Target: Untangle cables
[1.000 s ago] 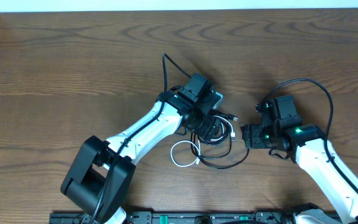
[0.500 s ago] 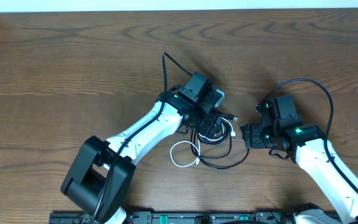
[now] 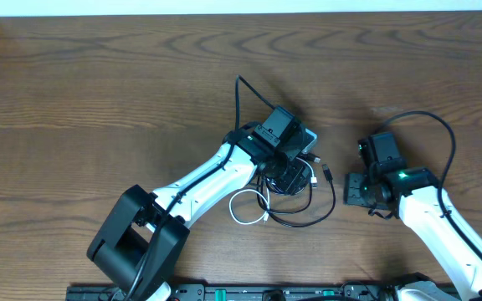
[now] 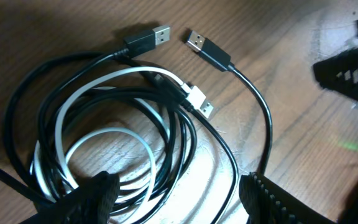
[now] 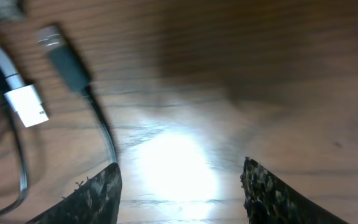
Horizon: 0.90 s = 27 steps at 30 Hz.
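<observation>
The cables (image 3: 295, 205) lie tangled in the middle of the table: black loops with a white loop (image 3: 245, 209) at their left. In the left wrist view the cables (image 4: 135, 124) are coiled together, with two black USB plugs (image 4: 148, 38) at the top and a white plug (image 4: 194, 99) in the middle. My left gripper (image 4: 179, 180) is open, low over the coil, with several strands between its fingers; in the overhead view it (image 3: 289, 177) sits over the bundle. My right gripper (image 5: 180, 167) is open and empty, just right of a black plug (image 5: 64, 53); overhead it (image 3: 351, 191) is clear of the cables.
Thicker black wires arch over each arm (image 3: 429, 125). The dark wooden table (image 3: 99, 100) runs to a white edge at the back. A rail lies along the front edge (image 3: 241, 293).
My left gripper has shifted right and slightly toward the front over the bundle. My right gripper has pulled back to the right, away from the cables. A black plug end now lies between them.
</observation>
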### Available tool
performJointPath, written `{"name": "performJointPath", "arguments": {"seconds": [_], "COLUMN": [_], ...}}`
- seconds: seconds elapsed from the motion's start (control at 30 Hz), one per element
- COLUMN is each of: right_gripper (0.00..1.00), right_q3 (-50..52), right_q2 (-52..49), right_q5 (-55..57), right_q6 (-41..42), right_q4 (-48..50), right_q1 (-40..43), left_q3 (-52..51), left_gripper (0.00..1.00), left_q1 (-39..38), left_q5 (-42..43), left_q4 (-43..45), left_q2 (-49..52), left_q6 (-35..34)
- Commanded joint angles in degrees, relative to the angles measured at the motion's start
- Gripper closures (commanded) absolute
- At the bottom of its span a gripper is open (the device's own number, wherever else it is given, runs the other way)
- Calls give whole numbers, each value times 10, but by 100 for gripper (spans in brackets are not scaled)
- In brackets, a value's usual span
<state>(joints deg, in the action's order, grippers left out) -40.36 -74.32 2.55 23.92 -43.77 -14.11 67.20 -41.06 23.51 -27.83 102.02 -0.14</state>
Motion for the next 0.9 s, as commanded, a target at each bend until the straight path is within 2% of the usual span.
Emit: {"name": "performJointPath", "arguments": {"seconds": [0.0,0.17,0.33,0.67,0.87], "right_gripper": [41,41,35,29,29], "right_q3": [-7,-7,-7,-7,-7], "right_q2": [1,1,1,1,1], "right_q5": [40,40,40,39,38], "right_q6": [43,43,43,43,43], "right_q4": [-6,-18,-24,-25,-25], "right_q1": [21,50,69,70,70], "left_q3": [0,0,0,0,0], "left_gripper": [33,32,32,32,33], "left_q1": [-2,-2,-2,-2,-2], "left_q5": [-26,-26,-26,-26,-26], "left_q4": [1,6,8,9,10], "left_q2": [11,14,25,63,71], "left_q6": [4,4,4,3,3]}}
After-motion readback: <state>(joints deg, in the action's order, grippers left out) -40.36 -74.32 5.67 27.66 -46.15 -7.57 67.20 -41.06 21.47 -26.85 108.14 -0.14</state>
